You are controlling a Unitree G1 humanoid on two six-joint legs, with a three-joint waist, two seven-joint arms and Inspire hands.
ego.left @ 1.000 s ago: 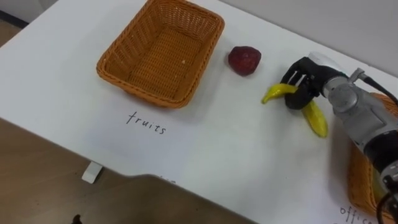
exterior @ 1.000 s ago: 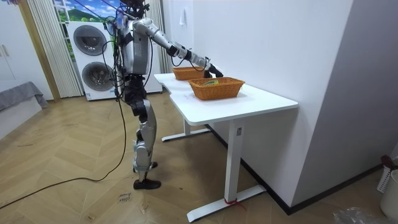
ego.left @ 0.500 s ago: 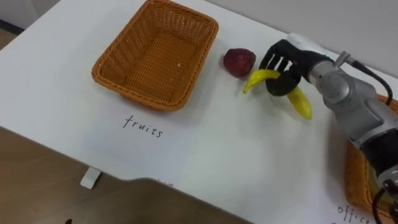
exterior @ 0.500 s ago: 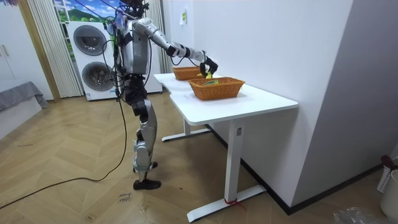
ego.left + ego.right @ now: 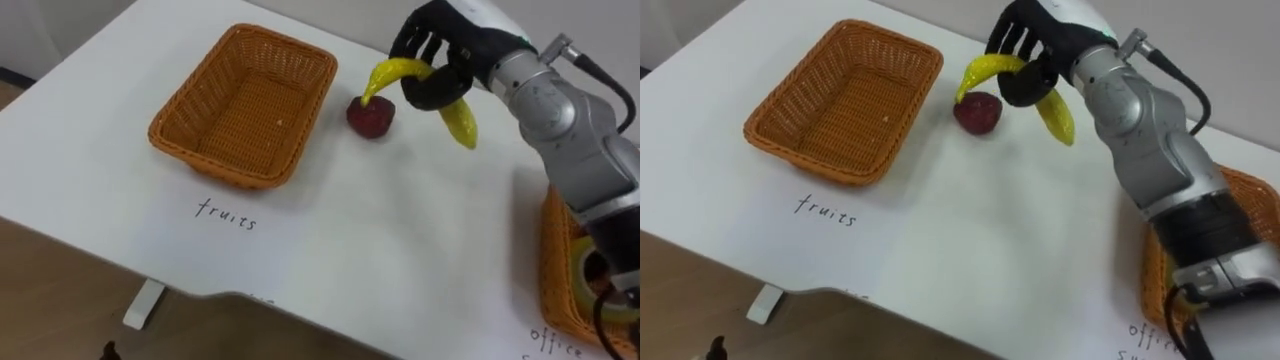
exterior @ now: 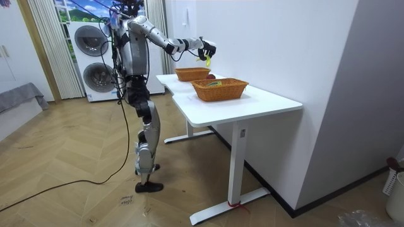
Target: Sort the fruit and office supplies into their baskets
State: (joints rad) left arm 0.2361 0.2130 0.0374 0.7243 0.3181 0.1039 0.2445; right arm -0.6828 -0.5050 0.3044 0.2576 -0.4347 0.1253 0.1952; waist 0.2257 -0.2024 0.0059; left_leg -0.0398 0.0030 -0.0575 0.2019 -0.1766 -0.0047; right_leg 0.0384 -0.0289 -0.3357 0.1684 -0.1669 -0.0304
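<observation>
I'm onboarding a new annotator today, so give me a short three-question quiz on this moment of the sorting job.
1. True or false: the banana already lies in the left basket.
2. The dark red fruit lies: A) in the left basket B) on the table beside that basket C) in a hand.
3. Short answer: what is the right hand shut on, held clear of the table?
Key: 1 false; 2 B; 3 the banana.
</observation>
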